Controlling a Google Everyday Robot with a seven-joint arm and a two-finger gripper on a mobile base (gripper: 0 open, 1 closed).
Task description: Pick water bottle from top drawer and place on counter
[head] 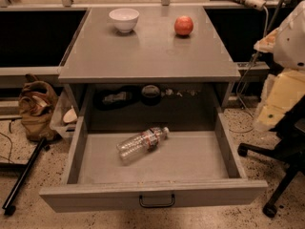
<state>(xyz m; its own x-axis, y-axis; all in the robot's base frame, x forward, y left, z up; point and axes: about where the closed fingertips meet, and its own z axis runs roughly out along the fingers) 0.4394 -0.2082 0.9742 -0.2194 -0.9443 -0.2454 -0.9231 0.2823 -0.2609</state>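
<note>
Water bottle (pixel 142 144): lying on its side on the floor of the top drawer (pixel 205 161), left of the drawer's centre and towards its front. It lies slantwise, white cap pointing to the back right, base to the front left. Nothing touches it.

Top drawer: pulled fully out, with the black handle (pixel 157 202) centred on its front panel. In the shaded back part of the drawer lie several dark objects (pixel 116 98); their kind cannot be told.

Counter (pixel 147 51): directly above and behind the drawer. It carries a white bowl (pixel 124 19) at its far left and a red apple (pixel 183 26) at its far right, well apart from each other.

Gripper (pixel 275 101): at the end of the white and cream arm, to the right of the drawer, outside its right wall and above floor level, well apart from the bottle. Whether it is spread or closed cannot be told; it grips nothing that can be seen.

Floor left of the drawer: a tan bag (pixel 35 109) and a black rod (pixel 23 175). Right of the drawer: a black chair base (pixel 281 171).
</note>
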